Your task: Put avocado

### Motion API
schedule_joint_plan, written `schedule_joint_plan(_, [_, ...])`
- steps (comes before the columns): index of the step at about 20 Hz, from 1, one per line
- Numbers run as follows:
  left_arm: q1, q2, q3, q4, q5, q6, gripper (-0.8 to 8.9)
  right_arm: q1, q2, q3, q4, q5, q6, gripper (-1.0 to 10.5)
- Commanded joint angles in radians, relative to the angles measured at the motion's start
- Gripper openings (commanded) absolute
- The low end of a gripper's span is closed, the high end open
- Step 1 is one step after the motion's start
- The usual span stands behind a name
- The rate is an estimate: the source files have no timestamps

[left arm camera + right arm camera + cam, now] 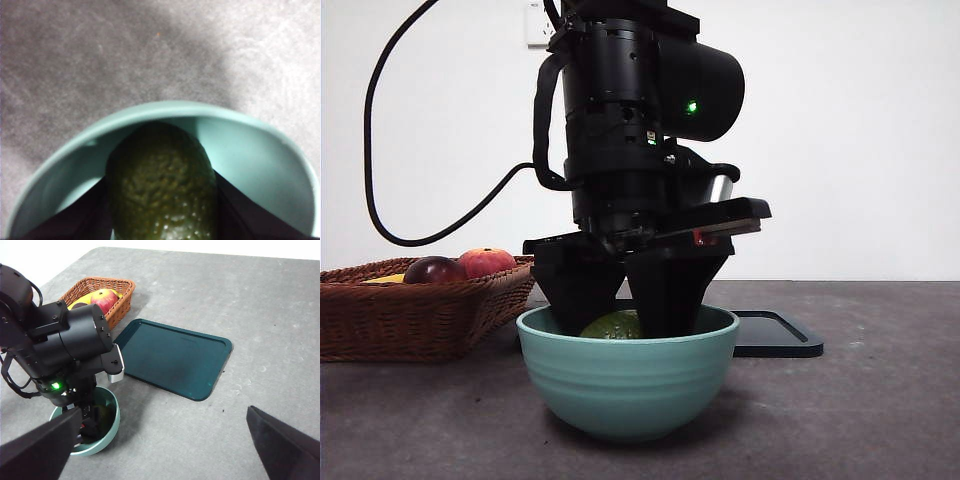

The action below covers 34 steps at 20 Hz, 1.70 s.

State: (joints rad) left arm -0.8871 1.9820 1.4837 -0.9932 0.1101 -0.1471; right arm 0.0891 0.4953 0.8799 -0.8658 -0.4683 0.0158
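My left claw (pixel 160 235) is clamped on the avocado (pixel 162 185), low inside the teal bowl (pixel 626 385). I should part evenly, then rise straight. My right claw (pixel 165 450) waits apart.

My left arm (pixel 640 110) is all matte black: stacked cylindrical housings with a rounded motor pod on one side, a green LED (pixel 691 106) lit on it, and a short silver cylinder (pixel 720 188) poking out below. A black cable (pixel 380 150) loops off it in a wide arc, and a flat black bracket with a small red mark sits above the left gripper (pixel 625 300), whose two jaws are broad black wedges. The right gripper (pixel 165 450) shows the same plain black wedge jaws.
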Motion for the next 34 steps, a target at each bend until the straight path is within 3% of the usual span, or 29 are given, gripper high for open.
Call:
schedule_joint_plan(1, [-0.010,0.027,0.023,0.009,-0.002,0.013,1.89,0.002,0.006,0.014,0.005,-0.002,0.011,6.0])
schedule_joint_plan(5, [-0.010,0.024,0.034,-0.011,-0.002,0.016,4.60,0.002,0.006,0.014,0.005,-0.002,0.011,6.0])
schedule_joint_plan(14, [-0.011,-0.199,0.062,-0.035,-0.002,0.016,4.70,0.002,0.006,0.014,0.005,-0.002,0.011,6.0])
schedule_joint_plan(18, [-0.010,-0.352,0.062,-0.030,-0.079,0.015,5.72,0.002,0.006,0.014,0.004,-0.002,0.019,6.0])
schedule_joint_plan(25, [0.027,-0.617,0.045,-0.100,-0.119,0.053,5.61,0.002,0.006,0.014,0.004,-0.002,0.022,6.0])
schedule_joint_plan(34, [0.038,-1.143,-0.316,-0.003,-0.140,0.045,5.61,0.002,0.006,0.014,-0.038,-0.003,0.031,6.0])
